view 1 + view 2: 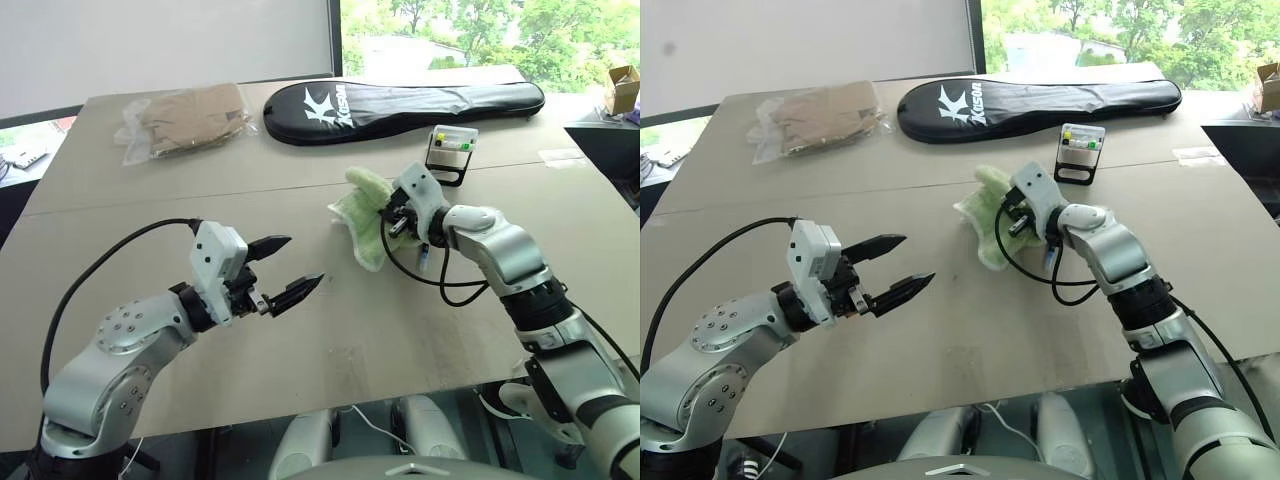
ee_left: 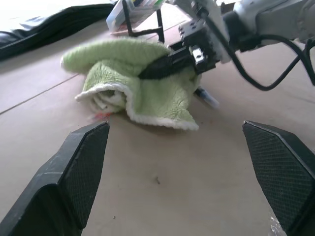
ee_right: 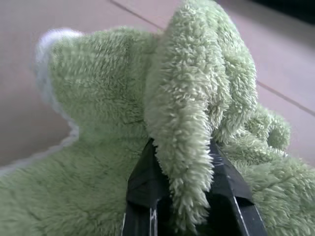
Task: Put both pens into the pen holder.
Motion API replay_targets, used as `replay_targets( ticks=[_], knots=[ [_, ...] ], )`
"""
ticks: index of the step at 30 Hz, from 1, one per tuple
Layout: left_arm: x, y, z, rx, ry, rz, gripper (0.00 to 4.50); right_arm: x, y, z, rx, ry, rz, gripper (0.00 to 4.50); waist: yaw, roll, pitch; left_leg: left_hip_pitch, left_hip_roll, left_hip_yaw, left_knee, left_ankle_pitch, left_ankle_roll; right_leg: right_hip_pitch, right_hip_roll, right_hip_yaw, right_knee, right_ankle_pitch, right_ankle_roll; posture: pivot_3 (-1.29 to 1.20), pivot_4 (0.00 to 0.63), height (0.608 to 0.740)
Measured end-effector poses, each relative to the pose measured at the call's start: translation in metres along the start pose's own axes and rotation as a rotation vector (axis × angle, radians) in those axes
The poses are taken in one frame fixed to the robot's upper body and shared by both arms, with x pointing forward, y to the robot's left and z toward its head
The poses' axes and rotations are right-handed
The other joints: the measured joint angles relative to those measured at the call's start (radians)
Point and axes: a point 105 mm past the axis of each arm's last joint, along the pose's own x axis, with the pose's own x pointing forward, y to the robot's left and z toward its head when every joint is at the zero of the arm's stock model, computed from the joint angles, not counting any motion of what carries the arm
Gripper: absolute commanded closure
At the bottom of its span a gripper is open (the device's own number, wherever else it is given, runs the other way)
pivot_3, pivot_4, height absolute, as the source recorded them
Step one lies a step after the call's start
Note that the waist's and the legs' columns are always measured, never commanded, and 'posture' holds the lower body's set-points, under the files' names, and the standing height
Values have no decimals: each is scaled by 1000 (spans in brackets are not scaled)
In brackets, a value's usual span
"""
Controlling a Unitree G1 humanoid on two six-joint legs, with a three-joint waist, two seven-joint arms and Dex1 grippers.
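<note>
A fluffy green cloth [image 1: 360,215] lies bunched in the middle of the table, and my right gripper [image 3: 182,196] is shut on a fold of it. From under the cloth, below my right wrist, a slim pen with a blue end [image 2: 205,97] sticks out. A small orange-red tip [image 2: 101,115] shows at the cloth's other edge. The pen holder [image 1: 450,150], boxy with a black frame and coloured dots, stands just beyond the cloth. My left gripper [image 1: 300,262] hovers open, well short of the cloth, holding nothing.
A long black racket bag [image 1: 400,105] lies across the far side of the table. A clear plastic bag with brown contents [image 1: 185,120] sits at the far left. A black cable [image 1: 440,280] loops beside my right wrist.
</note>
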Motion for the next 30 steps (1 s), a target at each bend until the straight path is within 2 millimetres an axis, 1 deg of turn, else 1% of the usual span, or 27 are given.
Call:
replay_targets(
  ticks=[3,4,5,6,7,8,9,10,11,12,14,15,16,18,19,20,22,23,24,26,27,28,30],
  knots=[
    [1,1,2,2,-11,12,0,-21,7,35,69,-151,63,4460,1,0,0,0,0,0,0,0,0,0,0,0,0,0,0,0,150,740],
    [1,2,3,4,-15,12,0,-33,8,49,124,-213,89,4460,1,0,0,0,0,0,0,0,0,0,0,0,0,0,0,0,150,740],
    [1,2,3,6,-17,12,0,-37,8,54,137,-235,98,4460,1,0,0,0,0,0,0,0,0,0,0,0,0,0,0,0,150,740],
    [2,2,5,8,-21,12,0,-50,6,64,174,-281,114,4460,2,0,0,0,0,0,0,0,0,1,0,0,0,0,0,0,150,740],
    [2,4,5,7,-23,14,0,-68,2,71,208,-314,123,4460,5,0,0,1,0,0,0,0,0,1,0,0,0,0,0,0,150,740],
    [2,4,5,7,-24,14,0,-71,1,72,214,-314,125,4460,6,0,0,1,0,0,0,0,0,1,0,0,0,0,0,0,150,740],
    [5,5,8,12,-35,6,0,-94,-7,66,232,-293,113,4460,15,0,0,0,-1,-1,0,0,0,1,-1,-1,-1,0,0,0,150,740],
    [6,5,9,14,-39,5,0,-105,-12,61,238,-274,96,4460,24,0,0,0,-1,-1,0,0,1,1,-1,-2,-2,0,0,0,150,740],
    [5,8,9,13,-41,10,0,-123,-22,51,251,-238,50,4460,29,0,0,-1,-1,-1,0,0,1,2,-1,-2,-3,0,0,0,150,740],
    [7,9,9,9,-42,8,0,-133,-28,45,264,-221,18,4460,31,1,0,-1,-1,-1,0,0,1,2,-1,-2,-3,0,0,0,150,740],
    [11,9,9,2,-46,-13,0,-164,-44,20,304,-142,-94,4460,34,1,0,-1,-1,-1,0,0,1,2,-1,-2,-4,0,0,0,150,740],
    [13,9,8,-5,-45,-27,0,-177,-51,0,330,-76,-155,4460,33,1,0,-1,-1,0,-1,0,1,2,-1,-1,-4,0,0,0,150,740],
    [13,9,7,-8,-44,-31,0,-181,-52,-10,346,-39,-175,4460,30,1,0,0,0,1,-1,0,1,2,-1,-1,-3,0,0,0,150,740],
    [18,10,9,-7,-54,-49,0,-190,-55,-45,336,91,-241,4460,24,1,0,1,1,4,-1,-1,1,2,0,3,-1,0,0,0,150,740],
    [20,10,10,-1,-56,-60,0,-190,-59,-65,332,164,-275,3655,21,1,0,4,1,8,0,-1,1,3,1,3,1,0,0,0,150,740],
    [23,10,10,5,-55,-71,0,-189,-64,-83,338,219,-304,3339,16,1,0,5,1,10,0,-1,2,3,1,4,2,0,0,0,150,740],
    [25,8,11,12,-57,-92,0,-188,-67,-107,308,295,-331,2393,10,1,0,5,1,11,0,0,2,3,1,5,3,0,0,0,150,740],
    [26,7,11,15,-58,-102,0,-189,-68,-120,289,343,-339,2006,9,1,0,5,1,10,0,0,2,3,1,5,2,0,0,0,150,740],
    [27,8,10,20,-53,-105,0,-192,-70,-122,256,353,-344,1501,8,1,1,5,1,10,0,0,2,2,1,5,2,0,0,0,150,740],
    [27,9,10,27,-51,-103,0,-194,-75,-114,216,341,-352,468,6,1,1,5,2,10,0,0,2,2,2,4,2,0,0,0,150,740],
    [26,10,9,24,-48,-102,0,-195,-80,-104,197,312,-360,114,5,1,1,5,2,10,0,0,2,2,2,5,2,0,0,0,150,740],
    [25,12,7,22,-48,-96,0,-193,-84,-89,187,261,-361,48,1,2,1,5,2,11,0,0,2,2,2,5,2,0,0,0,150,740],
    [22,15,2,18,-41,-84,0,-187,-88,-36,160,69,-338,48,-3,3,2,5,3,11,0,-1,1,2,3,6,2,0,0,0,150,740]
  ],
)
